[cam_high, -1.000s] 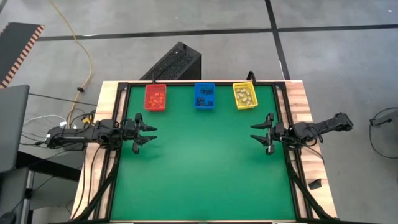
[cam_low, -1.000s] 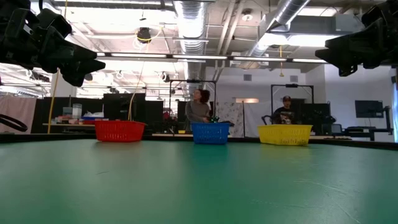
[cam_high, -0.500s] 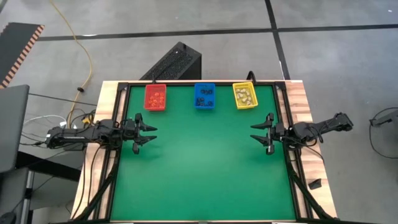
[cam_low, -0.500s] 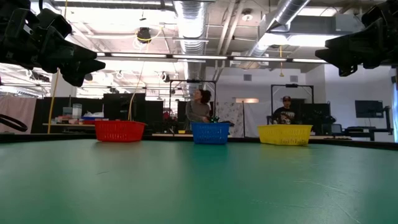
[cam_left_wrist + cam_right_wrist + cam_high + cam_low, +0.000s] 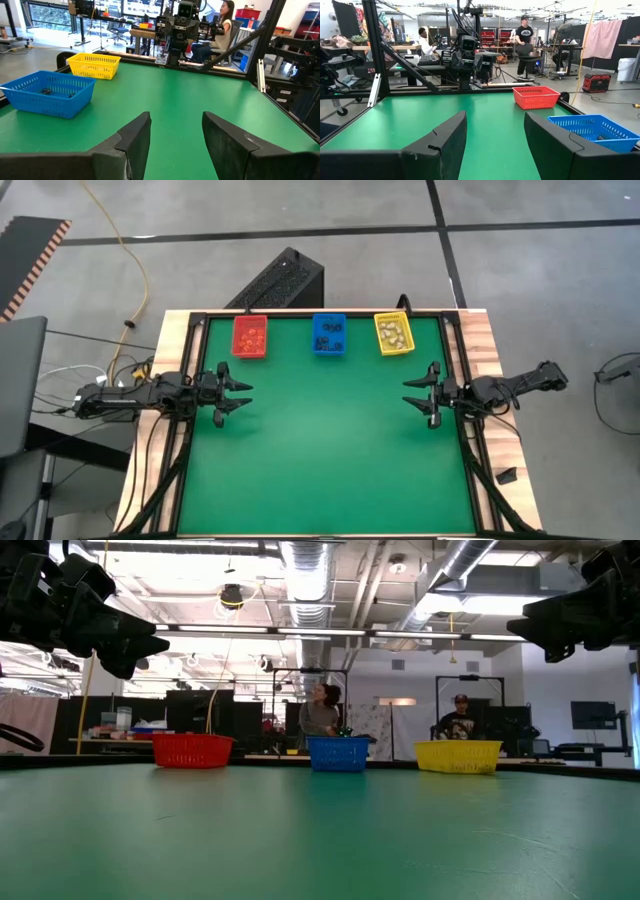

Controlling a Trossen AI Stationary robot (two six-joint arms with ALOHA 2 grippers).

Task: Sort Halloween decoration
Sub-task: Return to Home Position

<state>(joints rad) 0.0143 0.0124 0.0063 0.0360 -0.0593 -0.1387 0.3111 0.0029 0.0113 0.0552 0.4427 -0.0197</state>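
Note:
The Halloween decoration shows as tiny trinkets lying inside three bins at the table's far edge: orange-brown ones in the red bin [image 5: 250, 336], black ones in the blue bin [image 5: 329, 334], cream-white ones in the yellow bin [image 5: 393, 333]. My left gripper [image 5: 245, 394] stands open at the table's left edge, held level above the green mat, with nothing between its fingers. My right gripper [image 5: 409, 395] stands open at the right edge, also level and with nothing between its fingers. In the left wrist view the blue bin [image 5: 47, 92] and the yellow bin [image 5: 93, 65] stand on the mat.
The green mat [image 5: 325, 450] stretches bare between the two grippers and toward the near edge. A black frame [image 5: 456, 350] runs round the table. In the low view, people [image 5: 320, 712] are in the room beyond the table.

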